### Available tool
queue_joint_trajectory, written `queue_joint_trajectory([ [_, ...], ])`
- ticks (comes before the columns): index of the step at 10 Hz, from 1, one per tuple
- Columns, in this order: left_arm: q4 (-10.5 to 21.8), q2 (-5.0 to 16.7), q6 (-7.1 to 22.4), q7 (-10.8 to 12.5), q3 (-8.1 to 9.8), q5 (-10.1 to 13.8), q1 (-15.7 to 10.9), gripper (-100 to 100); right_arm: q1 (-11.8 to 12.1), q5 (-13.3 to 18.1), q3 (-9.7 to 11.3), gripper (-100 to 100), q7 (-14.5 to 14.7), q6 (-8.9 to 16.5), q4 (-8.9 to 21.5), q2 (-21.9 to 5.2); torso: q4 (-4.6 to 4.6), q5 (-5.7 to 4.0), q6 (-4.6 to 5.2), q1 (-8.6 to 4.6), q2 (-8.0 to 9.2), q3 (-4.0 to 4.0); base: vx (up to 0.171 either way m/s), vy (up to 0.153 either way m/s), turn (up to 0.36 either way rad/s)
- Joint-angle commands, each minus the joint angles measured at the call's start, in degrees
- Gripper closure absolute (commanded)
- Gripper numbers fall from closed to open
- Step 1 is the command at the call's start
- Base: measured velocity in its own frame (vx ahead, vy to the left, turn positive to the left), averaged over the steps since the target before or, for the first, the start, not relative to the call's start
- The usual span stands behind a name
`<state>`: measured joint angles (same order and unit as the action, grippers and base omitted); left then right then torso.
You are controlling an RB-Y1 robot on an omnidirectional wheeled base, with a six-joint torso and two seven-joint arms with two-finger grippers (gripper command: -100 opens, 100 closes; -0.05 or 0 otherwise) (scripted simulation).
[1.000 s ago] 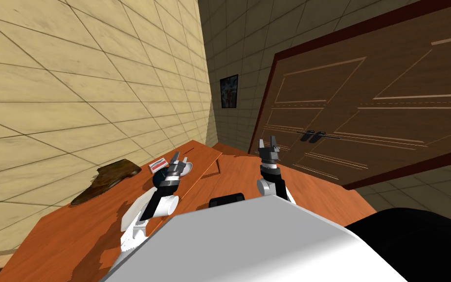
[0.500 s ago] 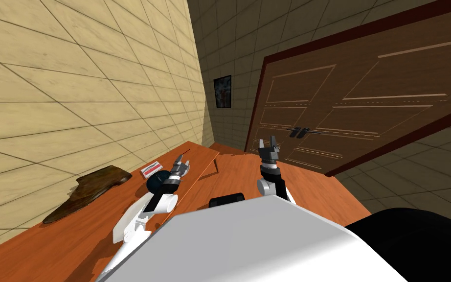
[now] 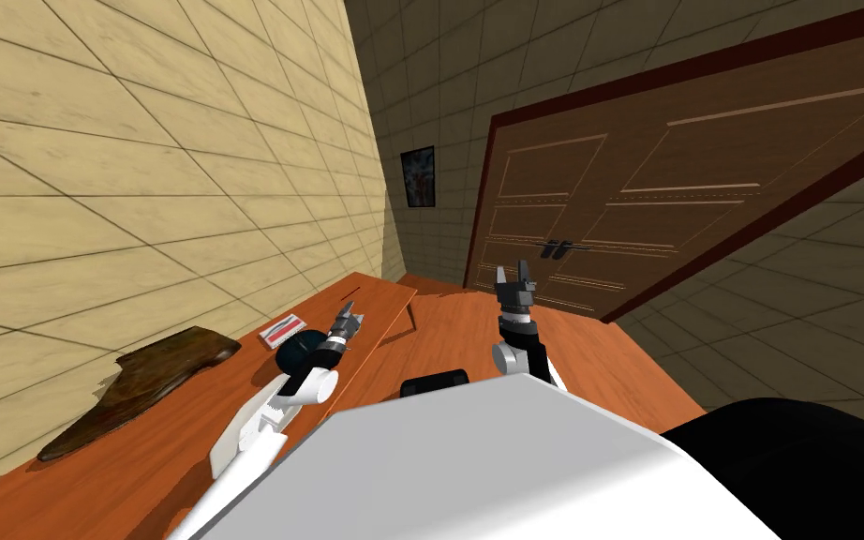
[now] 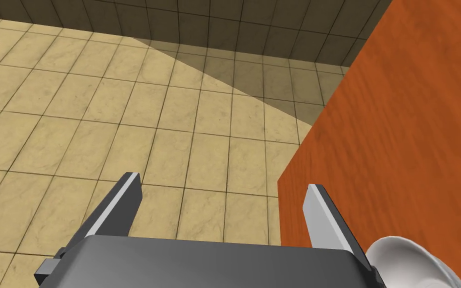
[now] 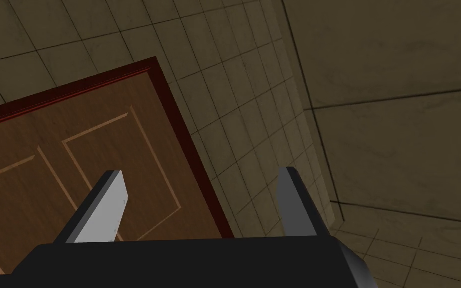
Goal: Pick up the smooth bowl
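The smooth bowl (image 4: pixel 410 262) is white, and a part of its rim shows on the orange wooden table (image 4: pixel 399 125). It lies just outside one finger (image 4: pixel 324 215) of my left gripper (image 4: pixel 222 210), low beside the gripper's body. That gripper is open with nothing between its fingers, and it points past the table's edge toward the tiled surface beyond. In the head view my left gripper (image 3: pixel 348 317) reaches over the table (image 3: pixel 186 441) near its far edge. My right gripper (image 3: pixel 514 277) is raised above the table, open (image 5: pixel 199 200) and empty.
A brown shoe (image 3: pixel 140 384) lies on the table by the tiled wall. A small red and white box (image 3: pixel 283 328) sits just left of my left arm. A brown double door (image 3: pixel 655 216) stands beyond the table's far right.
My head view has swung, so the shoe and box slid left in the picture. The white bowl has slid left behind the left gripper, which now covers it in the head view. The right arm is still.
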<state>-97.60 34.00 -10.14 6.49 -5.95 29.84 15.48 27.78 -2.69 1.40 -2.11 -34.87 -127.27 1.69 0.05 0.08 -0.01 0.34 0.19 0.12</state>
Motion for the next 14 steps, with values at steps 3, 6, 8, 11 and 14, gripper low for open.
queue_joint_trajectory([
  [3,5.9,4.3,4.4,1.4,-2.87,5.2,-2.5,-100,0.0,0.0,0.0,0,0.0,0.0,0.0,0.0,0.01,0.01,-0.02,0.06,0.02,0.01,-0.082,0.081,-0.149],
  [6,11.6,7.1,8.3,2.2,-5.46,9.6,-4.5,-100,0.0,0.0,0.0,0,0.0,0.0,0.0,0.0,0.02,0.01,-0.02,0.04,0.06,0.04,-0.094,0.073,-0.152],
  [8,14.3,8.4,11.0,2.5,-6.81,12.3,-5.5,-100,0.0,0.0,0.0,0,0.0,0.0,0.0,0.0,0.02,0.01,-0.06,0.05,0.05,0.04,-0.083,0.075,-0.106],
  [11,17.1,9.6,13.0,2.9,-8.18,14.4,-6.4,-100,0.0,0.0,0.0,0,0.0,0.0,0.0,0.0,-0.01,0.01,-0.04,0.05,-0.07,-0.03,-0.053,0.065,-0.092],
  [14,21.8,11.8,16.9,3.4,-10.97,18.2,-8.2,-100,0.0,0.0,0.0,0,0.0,0.0,0.0,0.0,-0.01,0.03,-0.03,0.13,-0.08,-0.04,-0.058,0.077,-0.126],
])
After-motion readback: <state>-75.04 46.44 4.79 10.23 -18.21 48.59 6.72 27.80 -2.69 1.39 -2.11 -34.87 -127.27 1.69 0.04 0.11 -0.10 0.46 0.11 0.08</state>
